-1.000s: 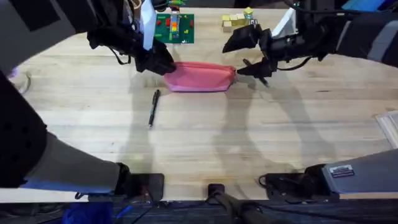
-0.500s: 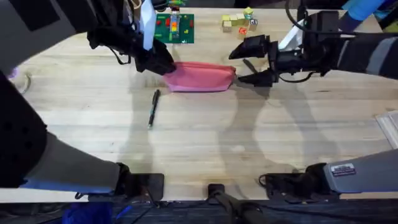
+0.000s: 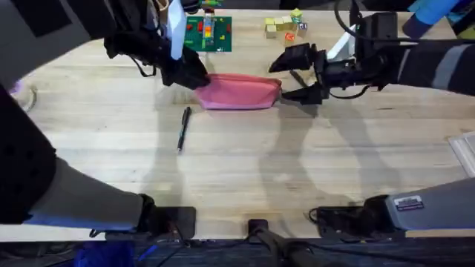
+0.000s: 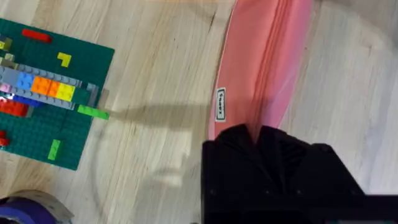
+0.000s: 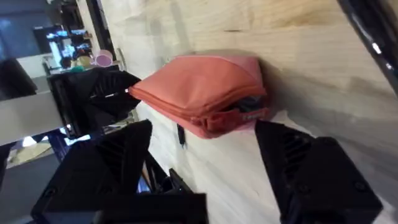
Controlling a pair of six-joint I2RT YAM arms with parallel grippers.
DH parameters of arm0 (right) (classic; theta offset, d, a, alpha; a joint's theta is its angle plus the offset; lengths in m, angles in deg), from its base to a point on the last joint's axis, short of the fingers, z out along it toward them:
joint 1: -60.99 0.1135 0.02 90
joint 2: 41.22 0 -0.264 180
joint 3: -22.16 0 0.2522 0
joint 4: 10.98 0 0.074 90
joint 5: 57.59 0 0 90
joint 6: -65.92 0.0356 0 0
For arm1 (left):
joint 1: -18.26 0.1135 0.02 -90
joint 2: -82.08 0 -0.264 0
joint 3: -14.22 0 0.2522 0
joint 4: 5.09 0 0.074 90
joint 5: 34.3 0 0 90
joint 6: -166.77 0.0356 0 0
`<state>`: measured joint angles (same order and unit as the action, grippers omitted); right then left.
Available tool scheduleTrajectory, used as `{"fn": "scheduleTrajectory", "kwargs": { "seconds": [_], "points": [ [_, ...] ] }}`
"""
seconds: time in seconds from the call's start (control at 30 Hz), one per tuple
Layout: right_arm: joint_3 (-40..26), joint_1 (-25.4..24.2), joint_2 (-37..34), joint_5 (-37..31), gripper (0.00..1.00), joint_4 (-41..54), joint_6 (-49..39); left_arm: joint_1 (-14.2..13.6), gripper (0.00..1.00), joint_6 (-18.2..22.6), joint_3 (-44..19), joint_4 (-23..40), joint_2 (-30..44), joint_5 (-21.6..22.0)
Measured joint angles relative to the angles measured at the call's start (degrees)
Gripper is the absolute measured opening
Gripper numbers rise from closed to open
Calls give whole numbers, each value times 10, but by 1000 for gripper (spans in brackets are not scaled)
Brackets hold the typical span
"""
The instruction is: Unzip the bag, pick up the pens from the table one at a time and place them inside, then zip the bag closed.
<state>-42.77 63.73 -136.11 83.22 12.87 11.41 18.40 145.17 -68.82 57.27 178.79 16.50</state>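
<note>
Meanwhile left fingers (image 4: 261,140) pinch bag (image 3: 239,91) end; right fingers (image 3: 298,74) (spread) just beside.

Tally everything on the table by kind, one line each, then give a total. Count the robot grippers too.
Pink soft fabric zip pouch: 1
Slim dark pens: 2
Green building-brick baseplate with bricks on it: 1
Cluster of small yellow blocks: 1
Black two-finger grippers, left and right: 2
Total of these: 7
</note>
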Motion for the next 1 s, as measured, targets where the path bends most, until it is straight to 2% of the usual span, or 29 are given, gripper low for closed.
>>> {"fn": "scheduleTrajectory", "kwargs": {
  "seconds": [0.13, 0.23, 0.5, 0.87, 1.0],
  "points": [
    [0, 8, 0, -7, 946, -14, 4, 0, 43, 0, 0, 0, 0, 0],
    [0, 9, 0, -11, 842, -15, 6, 0, 42, 0, 0, 0, 0, 0],
    [0, 9, 0, -19, 454, -15, 10, 0, 42, 0, 0, 0, 0, 0],
    [0, 9, 0, -22, 257, -14, 14, 0, 42, 0, 0, 0, 0, 0],
    [0, 9, 0, -21, 242, -14, 14, 0, 42, 0, 0, 0, 0, 0]
  ]
}}
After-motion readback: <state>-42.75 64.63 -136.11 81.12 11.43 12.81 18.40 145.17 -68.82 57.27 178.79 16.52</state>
